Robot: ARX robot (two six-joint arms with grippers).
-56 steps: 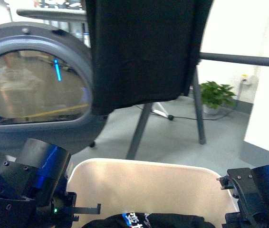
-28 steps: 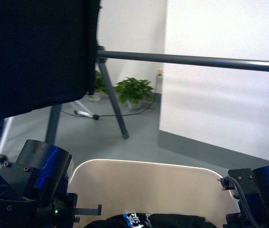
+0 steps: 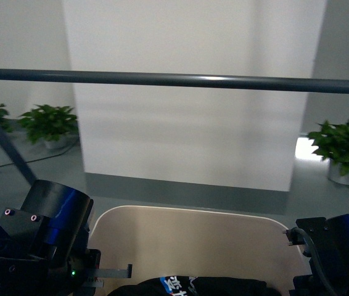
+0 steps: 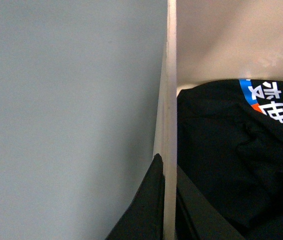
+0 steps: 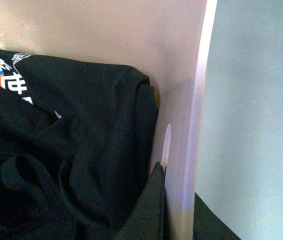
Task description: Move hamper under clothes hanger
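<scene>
The beige hamper [image 3: 193,240] fills the bottom middle of the front view, directly below the clothes hanger's dark grey bar [image 3: 174,79], which spans the whole picture. One angled leg [image 3: 2,143] shows at the far left. My left gripper [image 4: 167,200] is shut on the hamper's side wall [image 4: 170,100], one finger outside and one inside. The right gripper [image 5: 177,202] pinches the opposite wall [image 5: 199,125] the same way. A black garment with blue and white print [image 4: 231,165] lies inside the hamper [image 5: 56,150].
Behind the bar stands a white wall panel [image 3: 193,129] with a grey skirting. Potted plants sit on the grey floor at the left [image 3: 48,123] and at the right [image 3: 344,145]. A cable [image 3: 32,161] runs along the floor at the left.
The front view has swung right: the dryer's round door and the black garment hanging on the bar have left the picture. The bar now crosses the whole view. Both grippers still hold the hamper.
</scene>
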